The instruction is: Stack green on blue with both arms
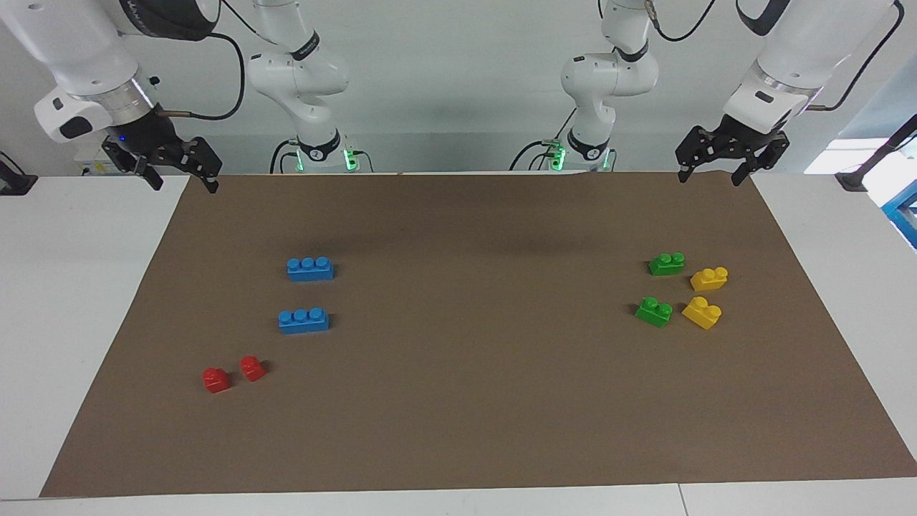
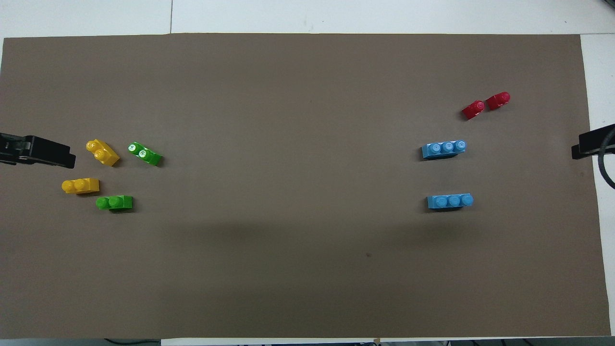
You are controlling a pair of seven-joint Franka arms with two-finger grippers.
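Two green two-stud bricks [image 1: 666, 264] [image 1: 654, 312] lie on the brown mat toward the left arm's end; they also show in the overhead view [image 2: 115, 202] [image 2: 145, 154]. Two blue three-stud bricks [image 1: 309, 268] [image 1: 304, 319] lie toward the right arm's end, also in the overhead view [image 2: 450, 201] [image 2: 444, 149]. All are apart from each other. My left gripper [image 1: 709, 178] hangs open and empty over the middle of the mat's left end; it also shows in the overhead view [image 2: 57, 154]. My right gripper [image 1: 183, 183] hangs open and empty over the middle of the mat's right end, also in the overhead view [image 2: 584, 146].
Two yellow two-stud bricks [image 1: 709, 278] [image 1: 702, 312] lie beside the green ones, closer to the table's end. Two small red bricks [image 1: 216, 380] [image 1: 252, 368] lie farther from the robots than the blue ones. The brown mat [image 1: 466, 401] covers most of the white table.
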